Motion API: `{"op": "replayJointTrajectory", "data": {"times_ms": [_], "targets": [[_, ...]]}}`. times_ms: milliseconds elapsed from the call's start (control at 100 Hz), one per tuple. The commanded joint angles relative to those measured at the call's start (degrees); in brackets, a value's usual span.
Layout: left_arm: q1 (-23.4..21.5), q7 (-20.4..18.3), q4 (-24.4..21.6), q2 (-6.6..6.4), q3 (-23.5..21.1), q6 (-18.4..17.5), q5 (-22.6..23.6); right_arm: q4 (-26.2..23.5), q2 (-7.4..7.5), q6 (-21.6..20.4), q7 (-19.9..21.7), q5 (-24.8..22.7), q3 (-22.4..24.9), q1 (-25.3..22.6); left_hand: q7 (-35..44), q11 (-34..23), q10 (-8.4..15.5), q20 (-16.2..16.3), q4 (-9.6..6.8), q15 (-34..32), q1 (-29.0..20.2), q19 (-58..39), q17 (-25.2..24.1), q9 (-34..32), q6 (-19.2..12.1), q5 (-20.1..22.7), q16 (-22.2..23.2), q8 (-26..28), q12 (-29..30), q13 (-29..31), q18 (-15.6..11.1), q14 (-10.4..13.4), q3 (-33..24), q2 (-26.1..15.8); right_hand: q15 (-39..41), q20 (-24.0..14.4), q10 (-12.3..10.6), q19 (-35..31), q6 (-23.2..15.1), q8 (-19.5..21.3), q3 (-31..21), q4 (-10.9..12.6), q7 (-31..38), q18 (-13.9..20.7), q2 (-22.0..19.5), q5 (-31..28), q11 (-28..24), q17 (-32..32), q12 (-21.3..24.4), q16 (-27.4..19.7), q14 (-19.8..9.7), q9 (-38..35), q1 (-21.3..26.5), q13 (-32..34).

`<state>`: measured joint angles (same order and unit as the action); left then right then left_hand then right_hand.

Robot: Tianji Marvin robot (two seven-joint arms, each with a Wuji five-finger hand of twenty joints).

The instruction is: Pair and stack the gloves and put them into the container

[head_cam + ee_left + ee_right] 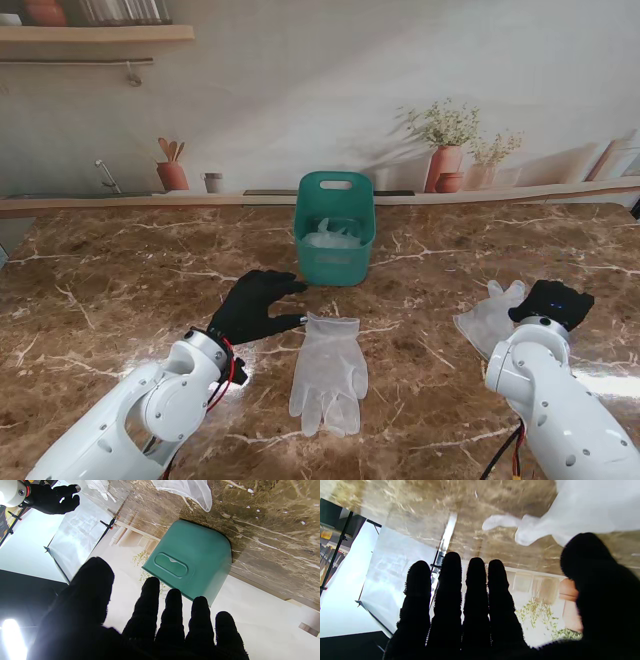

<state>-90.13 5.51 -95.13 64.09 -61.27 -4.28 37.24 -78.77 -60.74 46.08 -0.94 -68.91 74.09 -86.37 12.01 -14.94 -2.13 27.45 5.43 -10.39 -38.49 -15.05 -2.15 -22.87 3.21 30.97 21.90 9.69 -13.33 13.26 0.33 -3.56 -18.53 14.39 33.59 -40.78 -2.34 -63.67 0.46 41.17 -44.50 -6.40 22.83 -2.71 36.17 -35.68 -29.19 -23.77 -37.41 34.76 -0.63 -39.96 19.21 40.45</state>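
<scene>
One green container [335,232] stands upright on the marble table [120,290], at centre and farther from me than both hands; translucent glove material lies inside it (the count of pieces there cannot be told). Two clear gloves lie loose on the table. The centre glove [329,373] lies flat, fingers toward me, nearer to me than the container. The right glove [488,316] lies at the right, just beside the right hand [552,301]. That hand hovers close over it, fingers straight and side by side, thumb apart, gripping nothing. The left hand [255,306] sits just left of the centre glove's cuff, fingers spread toward the container, holding nothing.
</scene>
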Motion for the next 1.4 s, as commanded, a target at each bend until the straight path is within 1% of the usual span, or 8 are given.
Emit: {"op": "replayJointTrajectory", "data": {"times_ms": [0,230,460,770,840,920,1110,1390], "targets": [[-0.36,-0.18,-0.38,-0.18,-0.05,-0.22,0.24,0.65,-0.28,0.81,0.35,1.03,-0.53,-0.75,0.64,1.23,1.65,-0.31,-1.20,1.84,0.31,0.61,-0.35,-0.48,-0.97,1.46,-0.93,0.55,0.63,-0.39,-1.47,3.23,-0.81,-1.32,0.66,-1.66,1.21,-1.49,2.28,-0.86,4.30,0.50,-2.30,0.53,-2.17,-0.88,0.72,0.18,-1.15,1.29,1.10,-0.74,-0.39,0.12],[0.13,0.07,-0.21,-0.08,0.18,-0.43,-0.03,0.32,0.92,2.08,9.77,0.10,-2.13,0.10,0.91,1.22,1.76,-0.33,-1.14,1.84,0.54,0.75,-0.34,-0.57,-1.03,1.69,-0.96,0.71,0.61,-0.25,-1.55,3.31,-0.96,-1.32,6.45,-2.29,-0.38,-1.58,4.70,-8.59,5.18,2.07,-6.40,-0.33,0.15,-0.87,-5.65,-0.03,-9.61,7.05,0.19,-3.65,-4.28,0.97],[0.36,-0.36,-0.44,-0.10,0.33,-0.47,-0.41,3.59,1.01,1.83,8.68,3.68,-4.41,2.38,1.15,1.20,1.62,-0.50,-1.11,1.81,0.56,1.06,-0.28,-0.74,-1.15,1.98,-0.97,0.85,0.60,-0.04,-1.94,3.36,-1.06,-1.50,9.30,-2.48,-3.17,-0.29,0.25,-7.41,4.62,1.75,-1.97,0.38,0.05,-1.40,-9.19,2.05,-16.63,9.80,-1.23,-3.44,-5.24,-1.83],[0.29,0.45,-0.37,0.07,0.50,-0.44,-0.37,6.64,0.97,1.68,7.13,6.56,-8.87,4.13,1.79,1.27,1.52,-0.38,-1.08,1.82,0.56,0.68,-0.17,-1.00,-1.36,2.68,-1.00,1.17,0.64,0.19,-1.51,3.18,-0.84,-1.87,9.16,-5.49,-3.08,2.96,-8.30,4.31,10.75,0.88,11.59,0.18,4.72,-14.99,-5.32,5.40,-14.96,10.69,-1.65,0.10,13.95,-8.27],[0.17,0.45,-0.41,0.05,0.40,-0.54,-0.34,7.31,0.80,1.90,5.69,6.86,-9.44,4.27,2.21,1.19,1.75,-0.38,-1.12,1.77,0.30,0.60,-0.16,-1.36,-2.20,3.45,-0.99,1.35,0.62,0.42,-1.37,3.20,-0.84,-2.16,9.39,-6.10,-3.39,2.13,-12.45,-5.15,-7.26,-6.39,27.19,-0.02,12.75,-13.94,-5.40,4.07,-13.97,10.44,-1.83,-1.89,14.32,-6.64],[0.04,0.59,-0.41,0.07,0.27,-0.72,-0.36,8.08,0.11,1.40,1.67,8.08,-9.03,4.07,2.45,1.26,1.66,-0.46,-1.10,1.80,0.21,0.66,-0.28,-1.46,-2.34,3.63,-1.00,1.48,0.65,0.45,-1.47,3.11,-0.69,-2.33,9.77,-5.98,-3.50,1.12,-14.60,-3.11,-16.98,-8.38,30.80,-0.33,13.43,-16.16,-6.17,2.93,-14.14,10.31,-1.74,-3.50,12.91,-5.19],[-0.18,1.16,-0.50,0.16,0.07,-0.67,-0.20,4.13,-0.94,-3.48,-2.31,9.27,-3.85,0.97,2.44,1.23,0.93,-0.40,-1.13,1.77,0.17,0.42,-0.17,-1.71,-1.78,3.49,-0.98,1.52,0.63,0.61,-0.56,2.66,-0.24,-2.53,3.81,-4.19,-1.87,-3.94,-16.91,6.97,-24.61,-6.17,27.85,-1.14,11.53,-15.00,0.83,-5.37,-6.31,3.23,-0.46,-13.93,9.91,5.95],[-0.29,2.68,-0.17,0.41,-0.05,-0.93,0.06,-7.31,-2.35,-16.89,-7.26,12.69,5.25,-5.82,2.53,1.08,0.45,0.25,-1.26,1.55,-0.08,-0.83,-0.22,-2.65,-1.75,3.48,-0.81,1.60,0.56,1.16,0.43,2.08,0.29,-2.62,4.37,-0.28,-1.82,-14.87,-16.80,4.85,-23.91,-7.80,28.30,-3.37,14.46,-17.22,2.72,-21.40,-2.35,0.57,0.35,-33.40,12.67,25.77]]}}
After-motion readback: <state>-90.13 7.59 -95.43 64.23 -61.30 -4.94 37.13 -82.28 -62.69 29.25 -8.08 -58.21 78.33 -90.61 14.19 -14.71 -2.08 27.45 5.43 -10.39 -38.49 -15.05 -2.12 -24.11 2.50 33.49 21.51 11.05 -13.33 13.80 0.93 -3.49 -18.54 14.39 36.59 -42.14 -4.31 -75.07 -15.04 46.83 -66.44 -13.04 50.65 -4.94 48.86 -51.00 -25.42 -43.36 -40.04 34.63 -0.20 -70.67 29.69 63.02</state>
